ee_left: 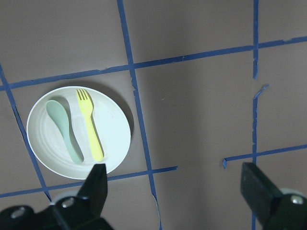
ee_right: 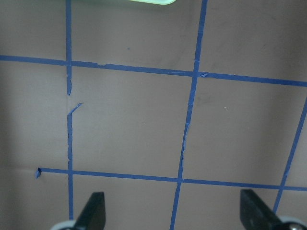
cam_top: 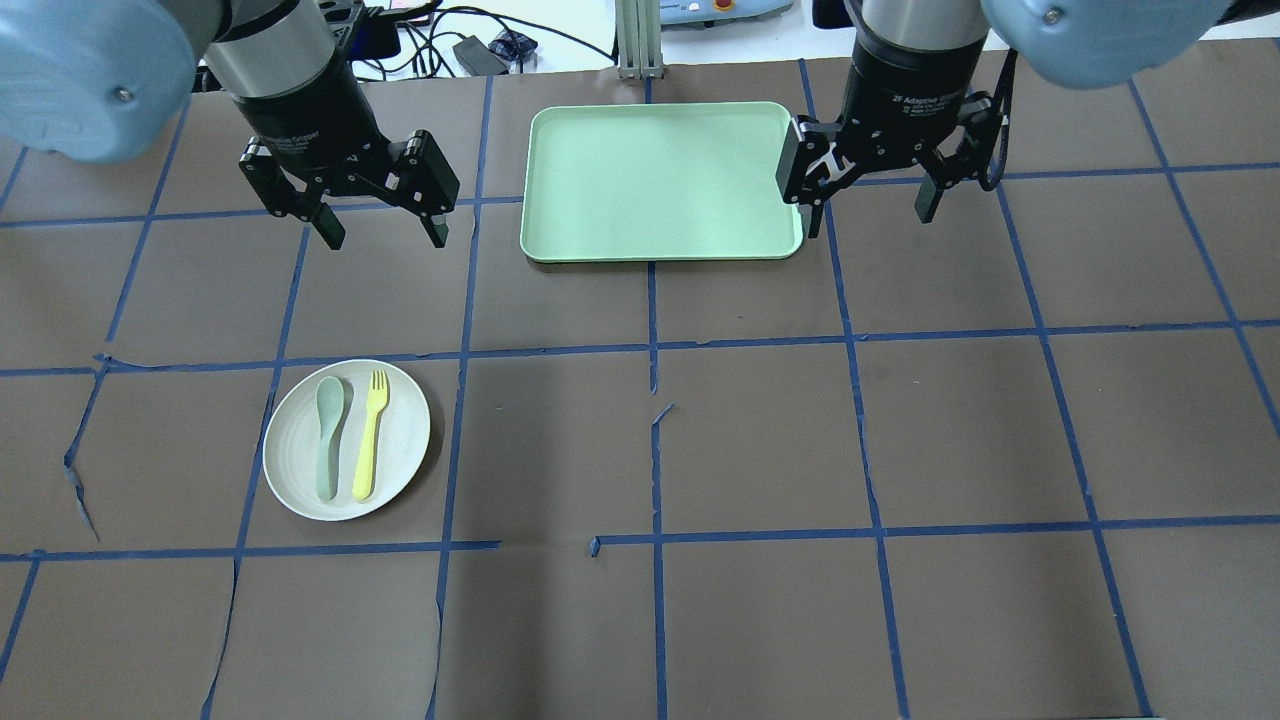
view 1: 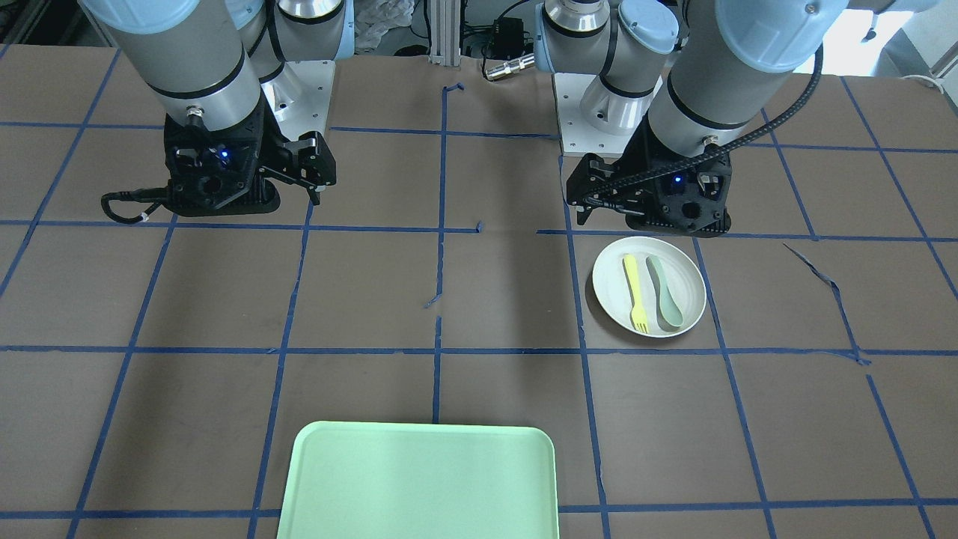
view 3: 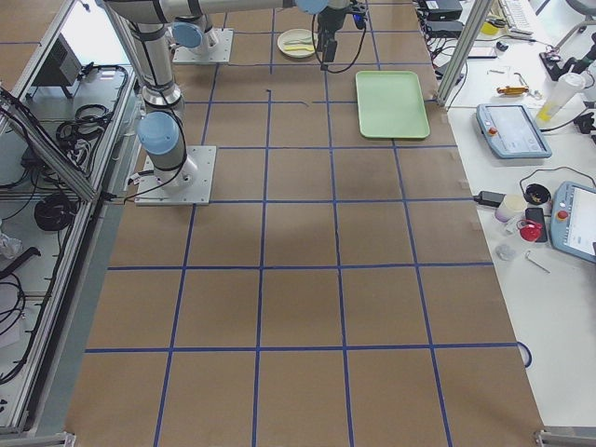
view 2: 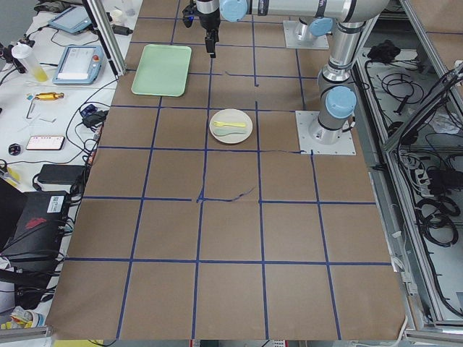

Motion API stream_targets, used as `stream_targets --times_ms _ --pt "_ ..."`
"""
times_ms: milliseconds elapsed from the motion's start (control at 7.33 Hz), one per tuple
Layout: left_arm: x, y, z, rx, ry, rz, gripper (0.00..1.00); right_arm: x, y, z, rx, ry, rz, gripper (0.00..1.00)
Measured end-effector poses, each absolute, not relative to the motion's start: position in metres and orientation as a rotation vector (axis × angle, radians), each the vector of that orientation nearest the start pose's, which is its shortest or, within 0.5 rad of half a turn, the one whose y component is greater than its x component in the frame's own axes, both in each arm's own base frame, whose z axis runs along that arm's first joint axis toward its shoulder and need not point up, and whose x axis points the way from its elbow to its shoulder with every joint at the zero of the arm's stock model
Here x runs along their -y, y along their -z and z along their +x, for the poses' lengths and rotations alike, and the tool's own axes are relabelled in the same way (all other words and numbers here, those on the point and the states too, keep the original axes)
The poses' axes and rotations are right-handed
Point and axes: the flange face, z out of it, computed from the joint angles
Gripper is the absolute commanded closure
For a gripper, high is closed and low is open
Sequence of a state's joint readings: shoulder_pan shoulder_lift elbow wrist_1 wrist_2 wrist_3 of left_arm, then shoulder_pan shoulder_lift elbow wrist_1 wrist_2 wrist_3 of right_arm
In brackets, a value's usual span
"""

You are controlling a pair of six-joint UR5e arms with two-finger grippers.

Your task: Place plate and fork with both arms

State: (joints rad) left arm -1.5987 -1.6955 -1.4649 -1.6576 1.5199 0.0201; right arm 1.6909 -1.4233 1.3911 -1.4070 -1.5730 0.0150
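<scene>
The off-white plate (cam_top: 402,440) lies on the table on my left side, with the yellow fork (cam_top: 370,436) on it beside a pale grey-green spoon (cam_top: 328,440). My left gripper (cam_top: 384,235) is open and empty, hanging above the table to the right of the plate. In the left wrist view the plate (ee_left: 115,132) and fork (ee_left: 90,125) lie up and left of the open gripper (ee_left: 173,175). My right gripper (cam_top: 868,218) is open and empty high above the table. The right wrist view shows the right gripper (ee_right: 172,201) over bare table.
An empty mint-green tray (cam_top: 660,180) lies at the table's far middle, between the two grippers; it shows at the near edge in the front-facing view (view 1: 419,479). The brown table (cam_top: 760,440) carries a blue tape grid.
</scene>
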Motion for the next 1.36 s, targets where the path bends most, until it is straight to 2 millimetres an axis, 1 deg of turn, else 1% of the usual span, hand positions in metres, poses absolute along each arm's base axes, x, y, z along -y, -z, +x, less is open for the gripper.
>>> stream_targets --times_ms 273,682,1091,1364 --pt "0.531 -0.459 -0.148 -3.183 -0.193 0.035 0.0 0.52 -0.484 0.199 -3.143 -0.198 -0.179 0.0" --pt "0.533 -0.451 -0.145 -3.157 -0.185 0.046 0.0 0.523 -0.486 0.196 -3.155 -0.185 -0.174 0.0" --pt "0.533 -0.46 -0.143 -3.134 -0.124 0.107 0.0 0.524 -0.487 0.194 -3.156 -0.178 -0.169 0.0" --pt "0.532 -0.459 -0.145 -3.127 -0.124 0.131 0.0 0.524 -0.487 0.194 -3.156 -0.179 -0.165 0.0"
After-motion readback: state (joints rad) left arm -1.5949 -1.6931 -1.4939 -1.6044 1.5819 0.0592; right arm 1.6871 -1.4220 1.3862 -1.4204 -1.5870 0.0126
